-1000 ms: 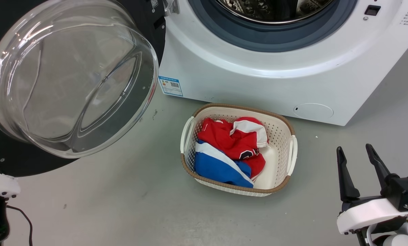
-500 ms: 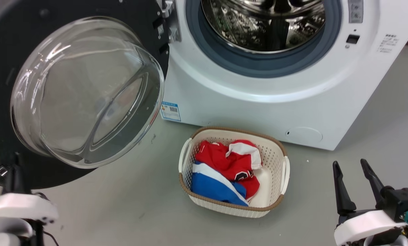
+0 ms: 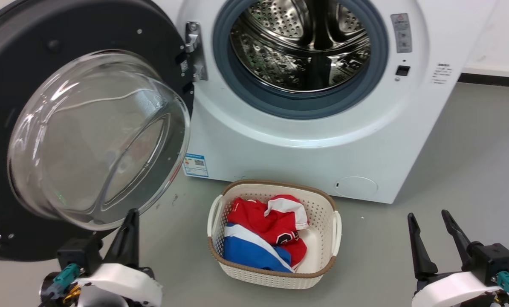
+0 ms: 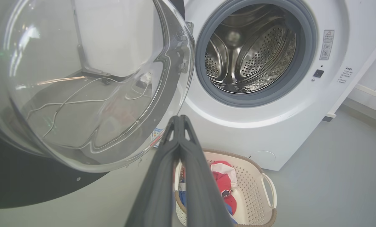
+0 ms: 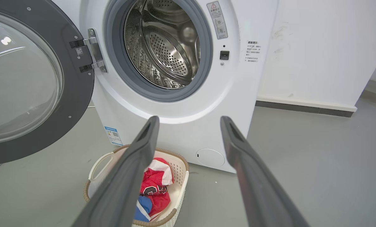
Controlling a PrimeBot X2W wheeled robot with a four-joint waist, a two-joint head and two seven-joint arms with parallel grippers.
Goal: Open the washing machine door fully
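The head camera had tilted up; the washing machine door (image 3: 7, 64) stood swung wide, left of the steel drum (image 3: 299, 42). The left gripper (image 3: 131, 214), fingers pressed together, had moved near its glass; the right gripper (image 3: 427, 214) hung spread, empty. Opening looked done.

left gripper (image 3: 131, 217), long tapering matte-black jaws, black boxy mount (image 3: 77, 256), glossy white rounded wrist shell (image 3: 122, 281), teal plug (image 3: 65, 273), brass-coloured fitting (image 3: 71, 292), right gripper (image 3: 427, 214), same dark pointed jaws, white curved shell (image 3: 450, 290), black block (image 3: 491, 260), teal connector (image 3: 508, 281), fingers (image 5: 125, 176) dark grey with a recess near each tip
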